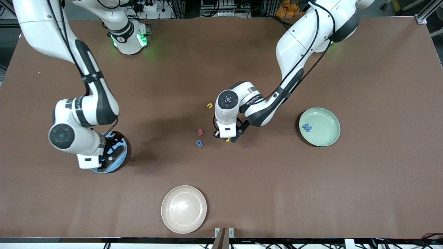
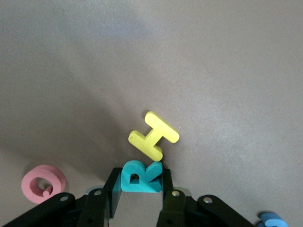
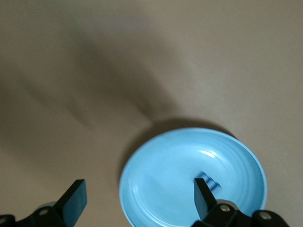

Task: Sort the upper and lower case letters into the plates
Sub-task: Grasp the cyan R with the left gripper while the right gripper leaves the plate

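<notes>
The left claw (image 2: 140, 198) is down at the middle of the worktop (image 1: 242, 193), pinching a teal R (image 2: 139, 176), with a yellow H (image 2: 154, 136) touching it. The green plate (image 1: 328, 138) lies toward the left arm's end, so that arm is nearer. The right claw (image 3: 137, 198) is wide open and empty over the blue plate (image 3: 165, 179), moving.

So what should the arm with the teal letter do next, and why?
Probably lift straight up. The left pincer is shut on the teal R, which touches the yellow H on the table; rising first should keep the H from being dragged. The right pincer is moving, open, over the blue plate.
</notes>
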